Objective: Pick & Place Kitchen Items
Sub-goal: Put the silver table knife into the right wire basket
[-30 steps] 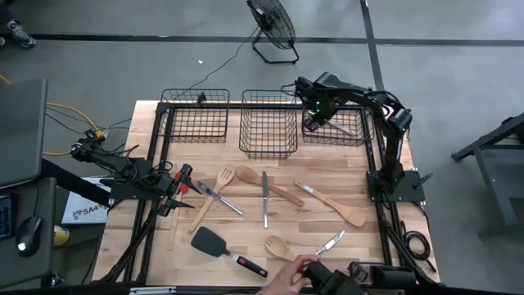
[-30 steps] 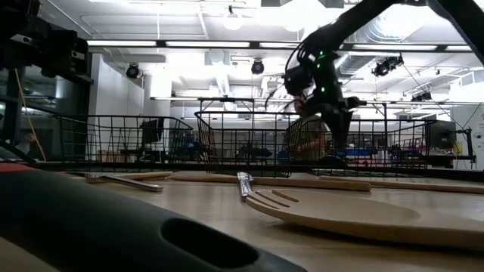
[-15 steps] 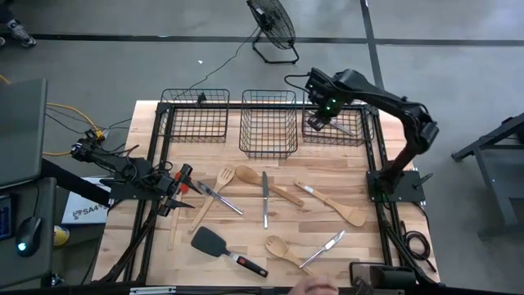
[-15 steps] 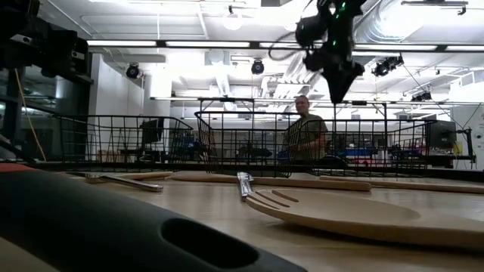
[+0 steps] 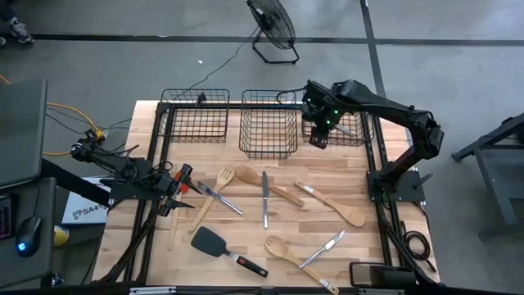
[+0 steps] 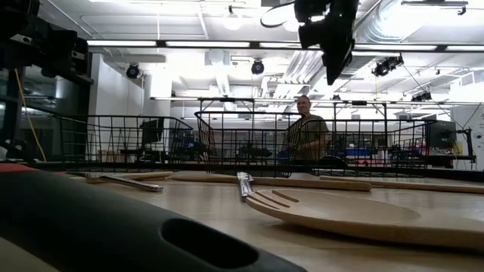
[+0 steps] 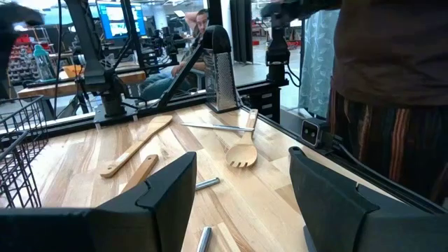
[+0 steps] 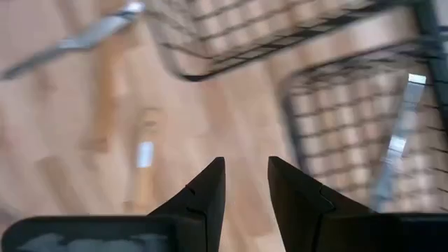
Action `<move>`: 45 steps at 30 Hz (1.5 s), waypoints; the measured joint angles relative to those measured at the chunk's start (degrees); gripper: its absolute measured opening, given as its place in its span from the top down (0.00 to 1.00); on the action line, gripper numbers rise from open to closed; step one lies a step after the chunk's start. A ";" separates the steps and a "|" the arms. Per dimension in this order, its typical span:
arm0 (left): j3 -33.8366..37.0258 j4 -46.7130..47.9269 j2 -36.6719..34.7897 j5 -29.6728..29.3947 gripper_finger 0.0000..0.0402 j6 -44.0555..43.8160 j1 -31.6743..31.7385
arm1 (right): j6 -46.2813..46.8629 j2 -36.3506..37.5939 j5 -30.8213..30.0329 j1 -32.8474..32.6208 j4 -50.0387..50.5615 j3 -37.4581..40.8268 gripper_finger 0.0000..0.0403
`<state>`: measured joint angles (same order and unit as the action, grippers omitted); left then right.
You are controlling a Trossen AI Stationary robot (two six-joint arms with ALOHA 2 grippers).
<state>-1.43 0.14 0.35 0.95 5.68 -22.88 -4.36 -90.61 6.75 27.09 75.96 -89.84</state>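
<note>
- My right gripper point(image 5: 321, 139) hangs in the air over the near edge of the right-hand black wire basket point(image 5: 354, 133), fingers pointing down; its two dark fingers point(image 8: 203, 192) stand a narrow gap apart with nothing between them.
- Inside that basket lies one silver metal utensil point(image 5: 342, 129), slanted across the floor of the wire.
- My left gripper point(image 5: 182, 187) waits high above the left edge of the pale wooden table point(image 5: 360, 246), its fingers point(image 7: 168, 185) spread wide and empty.
- Just in front of it lie a silver metal knife point(image 5: 214, 197) and a pale wooden slotted spatula point(image 5: 214, 196), crossing each other.
- Mid-table: a pale wooden spoon point(image 5: 266, 187), a silver table knife point(image 5: 264, 199) lying straight, and a wooden spatula point(image 5: 337, 206) to the right.
- Near the front edge: a black turner with a red-tipped handle point(image 5: 225, 250), a small wooden spoon point(image 5: 291, 254) and another silver knife point(image 5: 322, 249).
- The left basket point(image 5: 195, 117) and the middle basket point(image 5: 268, 124) stand along the far edge.
- In the low view a person point(image 6: 306, 136) stands beyond the baskets.
</note>
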 joint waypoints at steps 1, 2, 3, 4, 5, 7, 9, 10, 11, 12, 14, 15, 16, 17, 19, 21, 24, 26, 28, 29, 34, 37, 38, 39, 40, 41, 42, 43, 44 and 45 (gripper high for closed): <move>0.02 0.00 0.01 0.00 0.43 -0.01 0.01 | -0.04 0.00 2.27 -0.58 0.02 0.00 0.75; 0.00 0.00 0.01 0.00 0.43 -0.01 -0.01 | -0.20 0.00 4.56 -1.20 0.01 0.00 0.75; 0.01 0.00 0.00 0.00 0.43 -0.01 -0.01 | -0.39 0.00 6.75 -1.86 0.04 0.00 0.75; 0.01 0.00 0.00 0.00 0.43 0.00 0.01 | -0.55 0.00 8.54 -2.64 0.28 0.00 0.75; 0.01 0.00 -0.01 0.00 0.43 0.00 -0.01 | -0.86 0.00 9.86 -3.54 0.62 0.00 0.75; 0.02 0.00 -0.01 0.00 0.43 0.01 0.01 | -2.06 0.00 11.06 -5.69 1.64 0.00 0.75; 0.00 0.00 0.00 0.00 0.43 -0.01 0.00 | -3.35 0.00 11.23 -8.09 2.10 0.25 0.75; 0.00 0.00 0.01 0.00 0.43 -0.01 -0.01 | -3.85 0.02 11.29 -9.18 1.98 0.70 0.75; 0.00 0.00 0.01 0.00 0.43 0.01 -0.01 | -4.54 0.46 11.29 -10.22 2.00 1.39 0.75; 0.00 0.00 0.01 0.00 0.43 0.01 -0.01 | -5.20 1.02 11.23 -11.39 1.77 2.39 0.75; 0.01 0.00 0.00 0.00 0.43 0.00 0.00 | -7.00 2.36 11.22 -14.03 0.84 4.64 0.75; 0.00 0.00 -0.01 0.00 0.43 0.00 -0.01 | -7.77 3.39 11.23 -15.28 -0.01 6.03 0.75; 0.00 0.00 0.01 0.00 0.43 0.01 0.00 | -8.02 4.41 11.24 -16.53 -1.07 7.50 0.75; 0.02 0.00 -0.01 0.00 0.43 0.01 -0.01 | -7.99 5.31 11.15 -17.87 -2.39 9.00 0.75; 0.02 0.00 0.01 0.00 0.43 -0.01 -0.01 | -7.10 7.45 10.04 -20.36 -4.90 11.94 0.75; 0.01 0.00 0.01 0.00 0.43 0.01 -0.01 | -5.23 9.43 8.24 -22.92 -6.62 14.64 0.75; 0.01 0.00 -0.01 0.00 0.43 0.01 0.01 | -2.20 12.39 5.49 -26.54 -8.19 18.39 0.75; 0.02 0.00 0.01 0.00 0.43 0.01 0.01 | -1.01 13.60 4.23 -28.99 -9.29 20.58 0.75; 0.02 0.00 -0.01 0.00 0.43 -0.01 -0.01 | -0.19 14.59 3.68 -31.67 -9.69 22.34 0.75; 0.01 0.00 0.00 0.00 0.43 0.00 0.01 | 0.21 14.95 3.92 -33.07 -9.85 23.05 0.75; 0.00 0.00 0.00 0.00 0.43 -0.01 0.01 | 3.56 15.81 4.35 -40.98 -13.34 26.39 0.75; 0.00 0.00 0.01 0.00 0.43 0.01 -0.01 | 4.81 15.21 5.45 -45.39 -16.34 27.55 0.75; 0.02 0.00 -0.01 0.00 0.43 -0.01 -0.01 | 4.85 14.88 5.61 -46.86 -17.49 27.83 0.74; 0.01 0.00 -0.01 0.00 0.43 0.00 0.00 | 5.34 14.36 5.51 -48.28 -18.79 28.12 0.73; 0.00 0.00 0.01 0.00 0.43 0.01 -0.01 | 6.20 13.70 5.13 -49.58 -19.98 28.28 0.71; 0.00 0.00 -0.01 0.00 0.43 -0.01 0.00 | 7.04 13.02 4.66 -50.71 -21.32 28.43 0.69; 0.02 0.00 -0.01 0.00 0.43 0.01 -0.01 | 7.73 12.25 4.16 -51.82 -23.01 28.59 0.66; 0.00 0.00 0.01 0.00 0.43 0.01 0.01 | 8.17 11.44 3.83 -52.84 -24.59 28.61 0.64; 0.01 0.00 0.00 0.00 0.43 0.00 0.00 | 8.53 10.63 3.73 -53.78 -26.03 28.61 0.61; 0.02 0.00 0.00 0.00 0.43 -0.01 0.00 | 8.97 9.77 3.73 -54.67 -27.35 28.61 0.58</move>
<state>-1.41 0.14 0.35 0.95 5.67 -22.88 4.61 -80.83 10.49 -27.58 48.62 -61.23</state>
